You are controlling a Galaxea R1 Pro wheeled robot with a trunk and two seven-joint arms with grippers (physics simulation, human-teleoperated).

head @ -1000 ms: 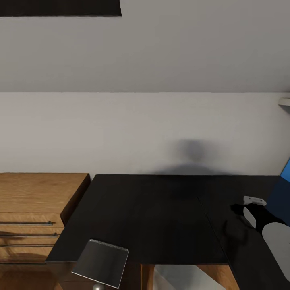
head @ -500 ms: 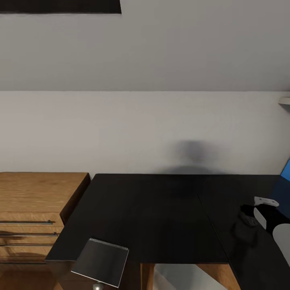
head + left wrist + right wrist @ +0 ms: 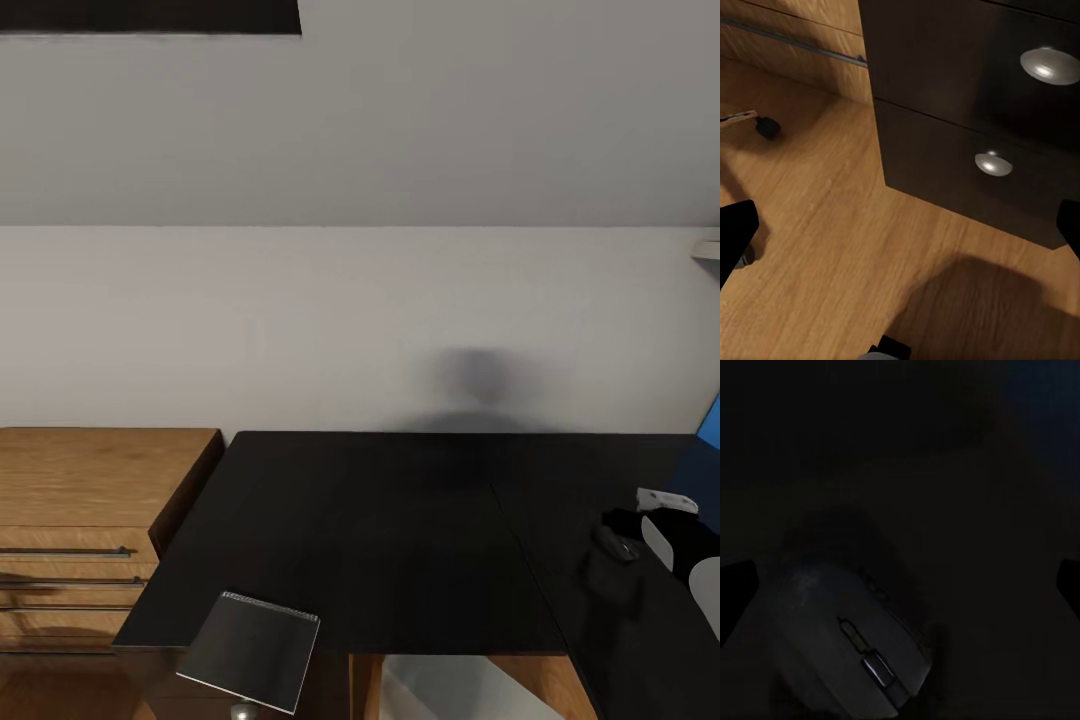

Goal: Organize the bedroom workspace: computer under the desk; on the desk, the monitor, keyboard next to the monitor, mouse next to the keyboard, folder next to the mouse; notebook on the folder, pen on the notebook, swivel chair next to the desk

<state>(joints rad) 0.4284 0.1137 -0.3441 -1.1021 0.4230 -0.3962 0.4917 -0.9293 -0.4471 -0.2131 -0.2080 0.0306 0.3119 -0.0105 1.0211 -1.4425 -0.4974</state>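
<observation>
The black desk (image 3: 380, 530) spans the head view. The small dark mouse (image 3: 613, 546) lies on its right part, just left of my right gripper (image 3: 640, 522). Seen from the right wrist, the mouse (image 3: 851, 637) rests on the dark desk top between the widely spread fingertips (image 3: 735, 585), untouched; that gripper (image 3: 900, 577) is open. The grey notebook (image 3: 250, 650) sits at the desk's front left corner. My left gripper (image 3: 900, 232) hangs open and empty above the wood floor, facing the desk's dark drawer unit (image 3: 975, 112).
A low light-wood cabinet (image 3: 95, 480) adjoins the desk on the left. A light grey-white box (image 3: 450, 692) shows under the desk's front edge. A blue surface (image 3: 711, 425) stands at the far right. A small black caster (image 3: 767, 128) rests on the floor.
My right gripper has moved right and slightly toward me, and the mouse now shows just left of it on the desk. The notebook has not moved.
</observation>
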